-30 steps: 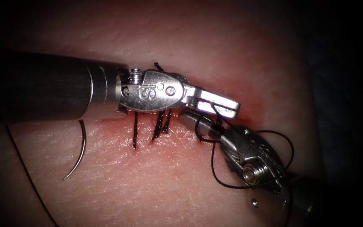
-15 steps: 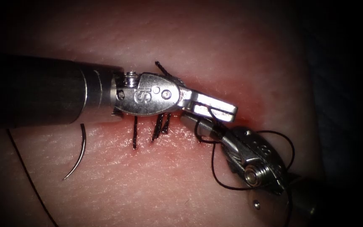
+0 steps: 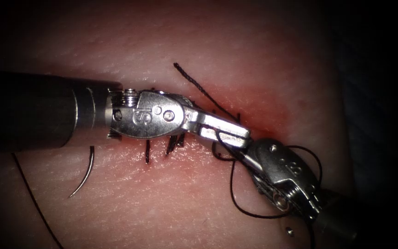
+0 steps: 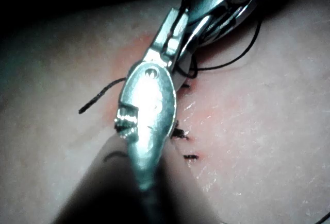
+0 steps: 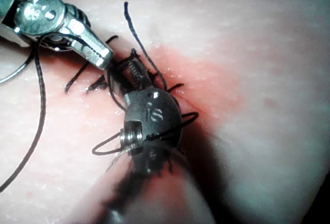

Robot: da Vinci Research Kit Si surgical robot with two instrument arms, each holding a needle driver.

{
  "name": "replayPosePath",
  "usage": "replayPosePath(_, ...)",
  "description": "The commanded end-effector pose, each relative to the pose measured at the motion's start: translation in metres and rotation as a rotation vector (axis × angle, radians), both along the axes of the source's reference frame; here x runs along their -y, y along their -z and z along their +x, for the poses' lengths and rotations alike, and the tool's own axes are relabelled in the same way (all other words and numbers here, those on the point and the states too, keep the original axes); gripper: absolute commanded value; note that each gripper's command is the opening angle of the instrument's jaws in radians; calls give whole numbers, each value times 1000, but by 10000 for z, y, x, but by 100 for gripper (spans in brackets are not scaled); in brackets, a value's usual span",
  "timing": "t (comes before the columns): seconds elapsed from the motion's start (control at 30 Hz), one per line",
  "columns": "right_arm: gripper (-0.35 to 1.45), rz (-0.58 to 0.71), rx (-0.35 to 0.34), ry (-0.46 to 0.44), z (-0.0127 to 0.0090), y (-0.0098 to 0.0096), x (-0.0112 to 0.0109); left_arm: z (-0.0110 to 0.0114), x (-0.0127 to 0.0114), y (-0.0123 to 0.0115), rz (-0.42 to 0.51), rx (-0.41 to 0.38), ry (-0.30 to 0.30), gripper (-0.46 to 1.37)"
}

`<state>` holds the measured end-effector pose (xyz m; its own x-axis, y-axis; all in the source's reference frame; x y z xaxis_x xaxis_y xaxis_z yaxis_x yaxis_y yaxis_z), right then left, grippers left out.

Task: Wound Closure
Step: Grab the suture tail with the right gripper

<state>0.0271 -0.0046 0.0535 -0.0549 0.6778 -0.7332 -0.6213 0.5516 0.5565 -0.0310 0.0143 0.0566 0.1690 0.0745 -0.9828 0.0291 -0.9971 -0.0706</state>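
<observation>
My left tool [image 3: 244, 137] reaches in over the cut, its jaws shut on the thread [image 3: 219, 137] near their tip. Several dark loops of thread [image 3: 254, 213] wind around my right tool [image 3: 277, 168], whose tip lies under the left jaws. The curved needle [image 3: 84, 177] lies loose on the tissue [image 3: 162, 203] at the left, held by neither tool and not in the tissue. A short thread tail [image 3: 194, 82] sticks up beyond the cut. The right wrist view shows the right tool [image 5: 149, 113] ringed by thread, with the left tool [image 5: 103, 58] just beyond.
Dark stitches [image 3: 148, 152] cross the cut beneath the left tool's wrist, in a patch of red fluid [image 3: 263, 110]. A long strand of thread [image 3: 33, 198] trails from the needle's end toward the near left. The left wrist view shows stitch ends [image 4: 191, 156] beside the left tool [image 4: 172, 23].
The left tool has drawn back to the left and slightly nearer, uncovering the thread tail. The right tool has shifted a little right and nearer. The needle has stayed put.
</observation>
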Motion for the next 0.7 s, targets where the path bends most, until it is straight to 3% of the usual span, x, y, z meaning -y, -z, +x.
replayPosePath(0.03, 49, -14, 4, 1, 0, 2, 2, 3, 3, 0, -3, 1, -2, -35)
replayPosePath(0.47, 54, -151, 93, 42, -1, 14, -3, 10, 13, 0, -14, 2, -1, -35)
replayPosePath(0.6, 69, -213, 156, 46, -2, 22, -11, 10, 16, 2, -15, 1, -1, -35)
replayPosePath(0.7, 56, -229, 177, 50, -2, 27, -15, 11, 18, 2, -16, 1, -2, -35)
